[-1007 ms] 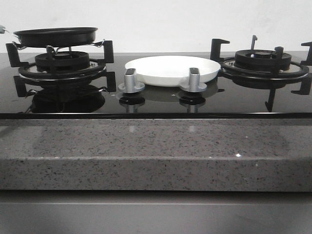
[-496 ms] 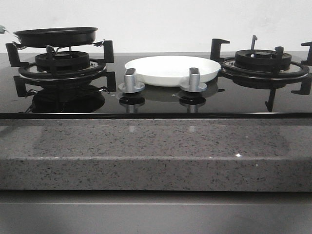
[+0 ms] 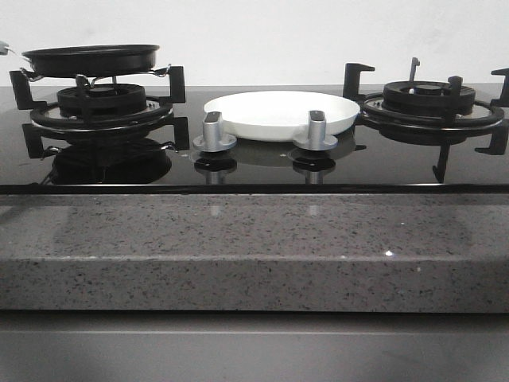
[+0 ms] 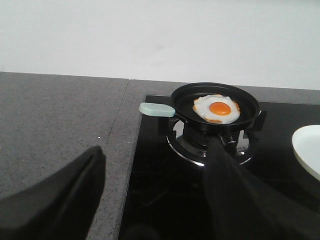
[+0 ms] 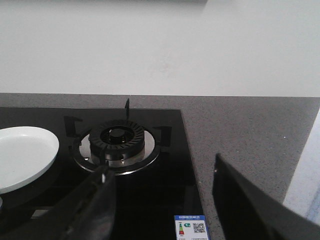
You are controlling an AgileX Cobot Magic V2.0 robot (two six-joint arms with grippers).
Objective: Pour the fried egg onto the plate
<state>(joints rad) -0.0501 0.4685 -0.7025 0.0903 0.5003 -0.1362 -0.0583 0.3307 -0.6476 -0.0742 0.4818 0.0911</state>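
Observation:
The fried egg (image 4: 216,108), white with an orange yolk, lies in the black frying pan (image 4: 182,100) on the left burner. The pan has a pale green handle (image 4: 156,109). In the front view only the pan's side (image 3: 91,60) shows and the egg is hidden. The white plate (image 3: 278,111) sits empty on the hob between the burners; it also shows in the left wrist view (image 4: 307,150) and the right wrist view (image 5: 22,155). My left gripper (image 4: 156,150) is open and empty, short of the pan. My right gripper (image 5: 162,170) is open and empty, near the right burner (image 5: 117,140). Neither gripper shows in the front view.
Two silver knobs (image 3: 214,131) (image 3: 316,131) stand in front of the plate. Black pan supports rise around both burners (image 3: 429,99). Grey speckled counter (image 4: 55,120) flanks the glass hob (image 5: 170,200), with a white wall behind. A sticker (image 5: 190,227) lies on the hob's right corner.

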